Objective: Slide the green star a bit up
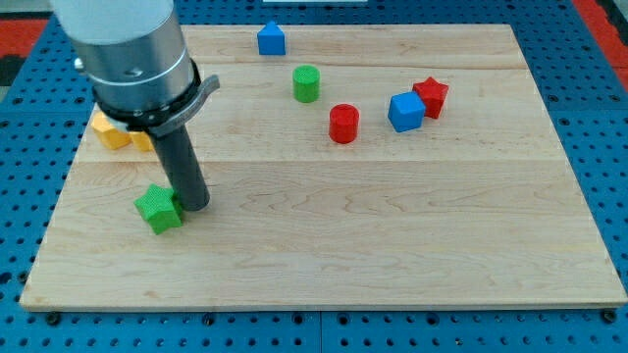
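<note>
The green star lies on the wooden board near the view's left edge, below the middle. My tip rests on the board right against the star's right side, touching or nearly touching it. The rod rises from there into the grey arm body at the view's top left.
A green cylinder, a red cylinder, a blue cube and a red star lie in the upper middle and right. A blue block sits at the top edge. Yellow blocks lie partly hidden behind the arm at left.
</note>
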